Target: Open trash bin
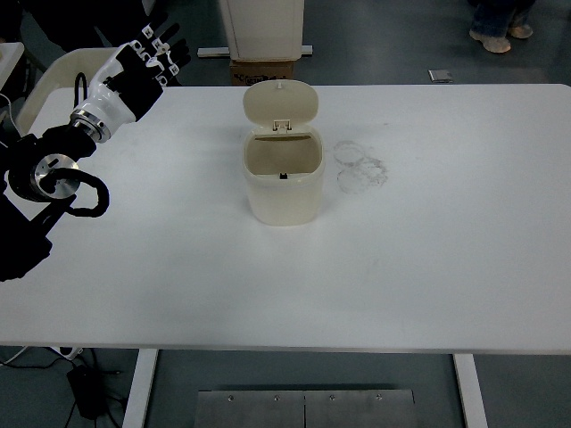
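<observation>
- Left hand [143,64]: we see it raised over the table's far left corner, fingers straight and loosely spread, holding nothing and well apart from the bin.
- Left arm [55,174]: we follow its black links from the picture's left edge up to a white wrist cuff just behind the hand.
- Table [446,259]: we note a white top that fills most of the view, its near edge running along the bottom.
- Trash bin [282,189]: we find this cream bin standing upright near the table's middle, to the right of the hand, with its mouth uncovered and the inside in view.
- Lid [280,104]: we see it swung up on the hinge at the bin's far rim, standing nearly upright with its inner face toward us.
- Ring marks [359,166]: we observe faint grey circles on the tabletop just right of the bin.
- Person's shoes [498,34]: we glimpse them on the floor beyond the table's far right corner.
</observation>
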{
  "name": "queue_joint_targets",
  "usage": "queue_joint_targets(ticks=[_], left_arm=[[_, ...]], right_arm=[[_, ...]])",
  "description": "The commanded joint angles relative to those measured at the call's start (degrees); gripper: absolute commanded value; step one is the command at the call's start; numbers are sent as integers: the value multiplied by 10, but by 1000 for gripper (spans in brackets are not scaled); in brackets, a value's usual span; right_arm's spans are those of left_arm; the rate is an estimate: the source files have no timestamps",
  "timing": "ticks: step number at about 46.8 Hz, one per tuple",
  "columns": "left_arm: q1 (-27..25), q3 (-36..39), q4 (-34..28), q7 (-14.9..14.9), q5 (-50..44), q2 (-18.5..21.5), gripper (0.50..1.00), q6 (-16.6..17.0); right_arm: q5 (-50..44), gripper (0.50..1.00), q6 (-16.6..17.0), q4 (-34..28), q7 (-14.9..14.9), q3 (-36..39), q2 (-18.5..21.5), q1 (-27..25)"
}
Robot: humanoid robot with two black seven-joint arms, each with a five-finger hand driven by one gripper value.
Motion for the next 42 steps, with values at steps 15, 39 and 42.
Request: queue_joint_targets(ticks=[15, 39, 42], left_arm=[[30, -36, 72, -2, -94, -59, 1000, -17], [38, -47, 143, -3, -96, -109, 1000, -36], [38, -47, 143, -6, -96, -109, 1000, -37]], right_arm=[[0, 993, 0, 0, 0, 0, 0, 0], [-2, 993, 4, 1, -1, 1, 0, 3], [-2, 993, 5, 3, -3, 1, 0, 3]])
